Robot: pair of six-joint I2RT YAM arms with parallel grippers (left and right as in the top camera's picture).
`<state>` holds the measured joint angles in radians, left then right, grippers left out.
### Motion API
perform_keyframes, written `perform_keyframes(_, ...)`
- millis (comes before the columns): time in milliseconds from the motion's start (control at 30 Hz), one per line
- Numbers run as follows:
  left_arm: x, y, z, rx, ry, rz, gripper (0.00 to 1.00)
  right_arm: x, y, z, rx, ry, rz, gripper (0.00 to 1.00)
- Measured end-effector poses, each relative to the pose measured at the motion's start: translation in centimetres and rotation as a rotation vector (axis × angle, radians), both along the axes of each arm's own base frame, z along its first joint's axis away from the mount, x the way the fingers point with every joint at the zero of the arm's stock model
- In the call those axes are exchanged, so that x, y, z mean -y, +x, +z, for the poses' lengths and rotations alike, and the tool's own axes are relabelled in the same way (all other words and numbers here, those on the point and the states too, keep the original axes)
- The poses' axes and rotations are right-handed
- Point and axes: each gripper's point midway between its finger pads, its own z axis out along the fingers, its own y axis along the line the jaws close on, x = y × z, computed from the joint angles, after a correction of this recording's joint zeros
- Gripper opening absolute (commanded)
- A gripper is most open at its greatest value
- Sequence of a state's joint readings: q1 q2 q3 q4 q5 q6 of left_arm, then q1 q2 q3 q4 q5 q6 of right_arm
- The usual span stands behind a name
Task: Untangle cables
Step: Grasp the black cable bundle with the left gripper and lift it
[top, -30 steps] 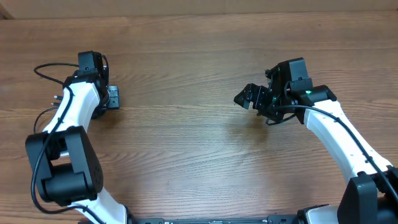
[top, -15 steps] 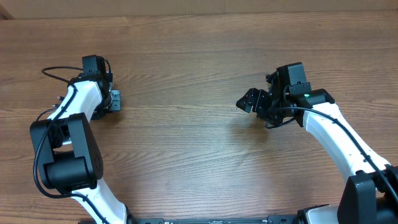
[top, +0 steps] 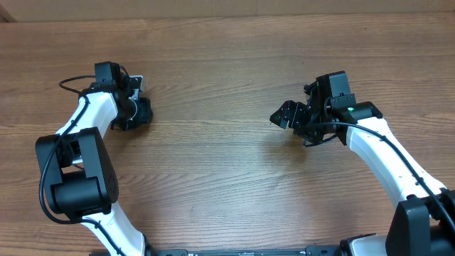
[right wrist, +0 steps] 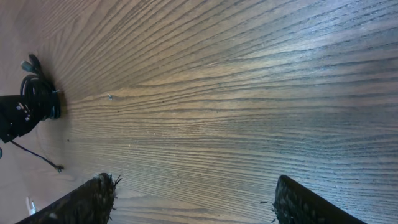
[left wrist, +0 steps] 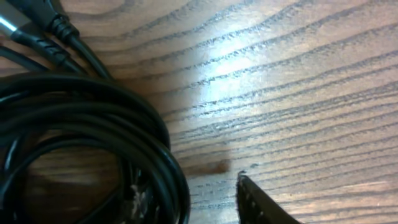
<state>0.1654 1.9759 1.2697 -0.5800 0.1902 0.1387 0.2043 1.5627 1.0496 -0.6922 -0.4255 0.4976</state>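
The cables (left wrist: pixel 93 124) are a coil of thin black cords filling the left of the left wrist view, with plug ends (left wrist: pixel 46 28) at the top left. My left gripper (top: pixel 138 109) sits low on the table right at that coil. One finger (left wrist: pixel 258 202) shows at the bottom, with bare wood between it and the coil; the other finger is hard to make out against the cords. My right gripper (right wrist: pixel 193 193) hovers over bare wood at the right, jaws wide apart and empty. From there the cables (right wrist: pixel 38 87) look small and far off.
A small white piece (top: pixel 136 81) is mounted on the left gripper. A thin black cord with a small end (right wrist: pixel 43 158) lies on the wood near the left arm. The wooden table (top: pixel 227 171) stretches between the two arms.
My left gripper has swung right and turned toward the table's middle, now over the coil. The right gripper drifted slightly, then stayed still.
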Motion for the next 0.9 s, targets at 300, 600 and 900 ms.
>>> perform_keyframes(300, 0.5, -0.1, 0.0, -0.002, -0.025, -0.021, 0.04, 0.0, 0.0, 0.0, 0.0, 0.0, 0.002, 0.74)
perform_keyframes(600, 7.7, 1.8, 8.8, 0.066, -0.556, -0.145, 0.04, 0.3, 0.6, 0.9, 0.006, 0.088, -0.012, 0.45)
perform_keyframes(900, 13.3, 1.8, 20.5, 0.254, -1.109, -0.379, 0.04, -2.4, 1.0, 4.6, 0.13, 0.325, 0.161, 0.74)
